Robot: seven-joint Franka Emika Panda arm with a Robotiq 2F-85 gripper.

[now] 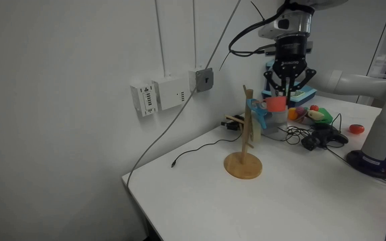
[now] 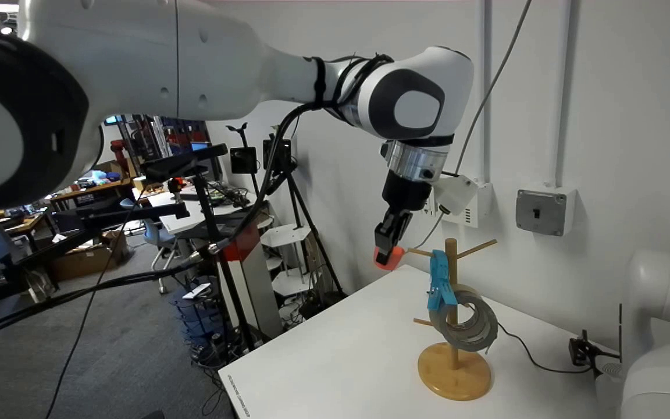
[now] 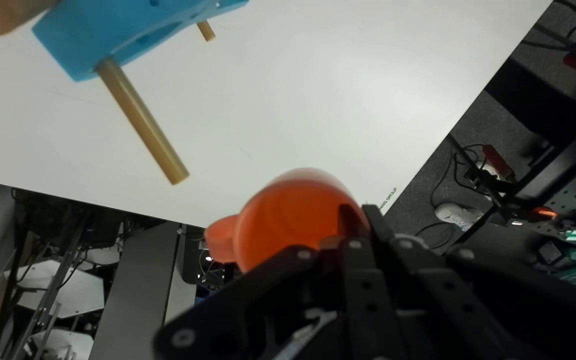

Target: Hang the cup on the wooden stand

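Your arm (image 2: 137,64), nearest at ten o'clock in an exterior view, reaches to the pincer (image 2: 384,255), pinched narrow on the wall of the cup (image 2: 394,258), presumably to leave the handle (image 3: 220,239) free. You have the cup aloft at about nine o'clock from the top of the wooden stand (image 2: 455,372), handle turned that way, likely to slip over the peg (image 2: 420,252); the blue clamp (image 2: 439,279) at the peg's root leaves its outer end bare.

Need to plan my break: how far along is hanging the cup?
Done: the cup is up in the air, pinched by the gripper. In hand: it is poised near the wooden stand, but the wrist view shows its handle apart from the nearest peg. Left: get the handle over a peg, likely that one, then let go.
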